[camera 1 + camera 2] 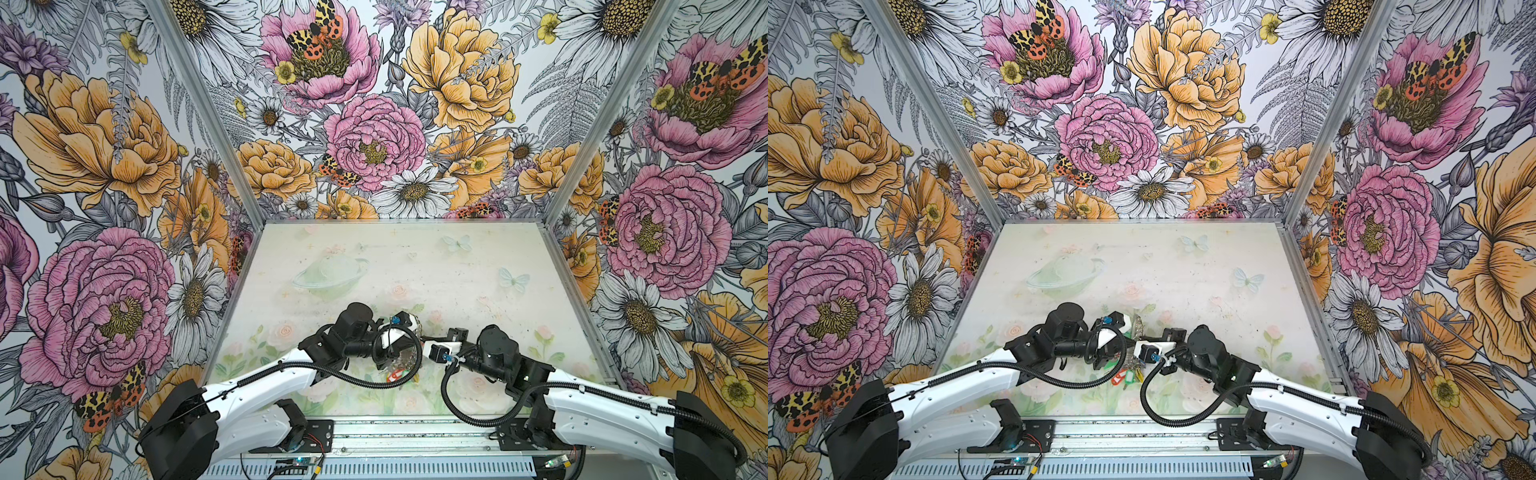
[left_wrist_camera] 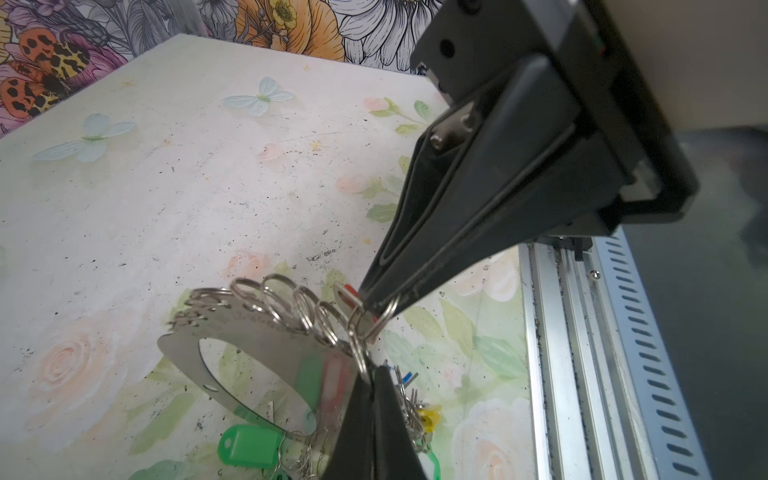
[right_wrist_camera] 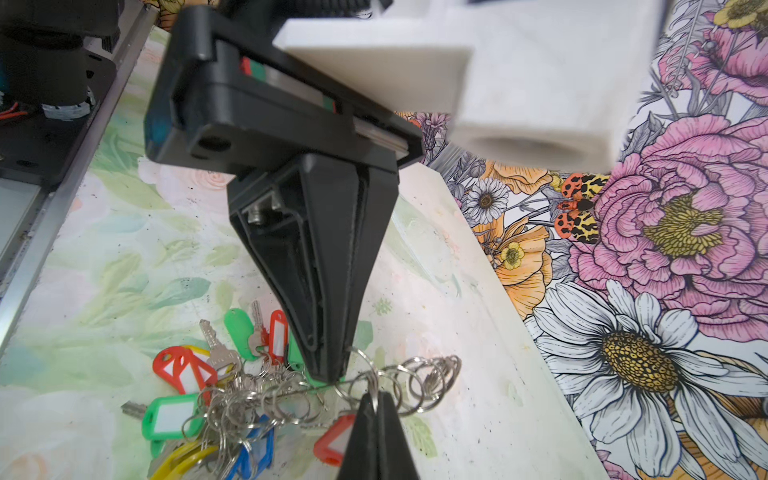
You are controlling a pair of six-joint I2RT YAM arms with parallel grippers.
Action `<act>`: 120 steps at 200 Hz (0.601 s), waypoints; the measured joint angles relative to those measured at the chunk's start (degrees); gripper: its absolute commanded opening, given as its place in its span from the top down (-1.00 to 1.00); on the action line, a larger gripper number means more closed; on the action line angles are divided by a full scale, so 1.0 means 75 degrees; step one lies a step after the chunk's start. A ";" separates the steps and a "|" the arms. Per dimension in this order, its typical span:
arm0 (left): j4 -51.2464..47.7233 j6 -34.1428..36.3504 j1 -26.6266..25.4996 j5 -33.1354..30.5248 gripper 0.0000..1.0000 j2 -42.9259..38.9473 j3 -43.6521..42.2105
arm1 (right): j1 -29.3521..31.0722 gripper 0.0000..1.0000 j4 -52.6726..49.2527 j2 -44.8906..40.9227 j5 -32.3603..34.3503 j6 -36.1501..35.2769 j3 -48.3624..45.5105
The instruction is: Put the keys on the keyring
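keys [image 3: 334, 442] — red tag hangs just under right gripper [image 3: 376, 400], jaws pinched shut on its split ring; light, swings freely, wire likely slippery, so hold ring, not tag | keyring [image 2: 266, 336] — stiff plate, edge ring nipped by shut left gripper [image 3: 329, 375], jaws nearly meeting | table [image 2: 124, 208] open beyond jaws; rail [image 2: 561, 332] near, arms' side

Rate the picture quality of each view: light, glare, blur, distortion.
In both top views: even light, sharp, wide-angle bowing of the wall edges. Left wrist view: the keyring acts as a mirror, showing green and red smears; its rings on one side look blurred. Right wrist view: the white mount up close is out of focus, the green tag stays sharp.
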 measured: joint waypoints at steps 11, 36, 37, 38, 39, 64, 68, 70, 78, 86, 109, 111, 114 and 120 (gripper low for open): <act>-0.0006 -0.0029 0.0017 0.0000 1.00 0.0000 0.0058 | 0.0006 1.00 0.0090 0.0003 0.0082 -0.0023 0.0000; -0.0067 -0.0064 0.0035 0.0000 1.00 0.0000 0.0166 | 0.0061 1.00 0.0291 0.0090 0.0291 -0.0146 0.0000; -0.0070 -0.0070 0.0038 0.0000 1.00 0.0000 0.0166 | 0.0064 1.00 0.0291 0.0096 0.0300 -0.0149 0.0000; -0.0076 -0.0082 0.0041 0.0000 1.00 0.0000 0.0169 | 0.0067 1.00 0.0303 0.0102 0.0312 -0.0152 0.0000; -0.0079 -0.0085 0.0044 0.0000 1.00 0.0000 0.0169 | 0.0070 1.00 0.0306 0.0105 0.0323 -0.0154 0.0000; -0.0149 -0.0163 0.0070 0.0003 1.00 0.0000 0.0178 | 0.0187 1.00 0.0440 0.0271 0.0589 -0.0315 0.0000; -0.0149 -0.0169 0.0070 0.0003 1.00 0.0000 0.0178 | 0.0210 1.00 0.0466 0.0303 0.0644 -0.0344 0.0000; -0.0149 -0.0169 0.0070 0.0003 1.00 0.0000 0.0178 | 0.0219 1.00 0.0469 0.0312 0.0667 -0.0350 0.0000; -0.0152 -0.0181 0.0070 0.0003 1.00 0.0003 0.0178 | 0.0254 1.00 0.0525 0.0367 0.0755 -0.0405 0.0000; -0.0152 -0.0195 0.0079 0.0000 1.00 0.0003 0.0181 | 0.0294 1.00 0.0589 0.0434 0.0863 -0.0466 0.0000; -0.0149 -0.0221 0.0125 -0.0006 1.00 0.0003 0.0181 | 0.0428 1.00 0.0828 0.0659 0.1192 -0.0673 -0.0003; -0.0152 -0.0221 0.0128 -0.0012 1.00 0.0003 0.0181 | 0.0443 1.00 0.0848 0.0676 0.1224 -0.0688 -0.0003; -0.0152 -0.0221 0.0134 -0.0020 1.00 0.0000 0.0181 | 0.0458 1.00 0.0874 0.0711 0.1276 -0.0726 -0.0003; -0.0152 -0.0221 0.0152 -0.0023 1.00 0.0003 0.0181 | 0.0498 1.00 0.0950 0.0781 0.1387 -0.0769 -0.0003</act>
